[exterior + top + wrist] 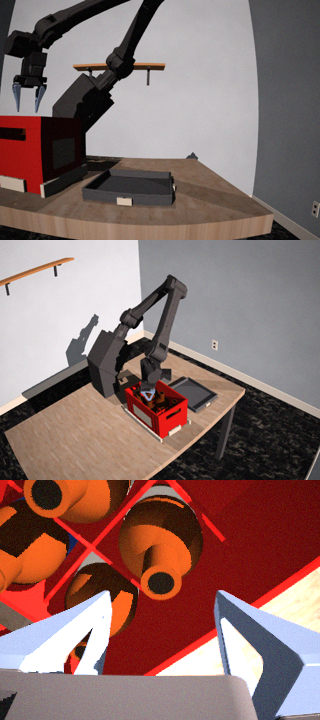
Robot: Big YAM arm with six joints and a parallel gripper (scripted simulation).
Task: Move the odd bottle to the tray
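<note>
A red crate [158, 409] stands on the table and holds several brown bottles [161, 398]. My gripper [26, 99] is open and empty, with its tips just above the crate's rim [38, 117]. It also shows in the wrist view [160, 634] and in the top view [148, 395]. The dark grey tray [193, 393] lies empty to the right of the crate, also seen in the exterior view [130, 184].
The arm's dark base block [105, 362] stands behind the crate. Pale stop blocks [174, 429] lie along the crate's foot and at the tray's edge [124, 200]. A wooden shelf [33, 271] hangs on the wall. The table's edge runs close beyond the tray.
</note>
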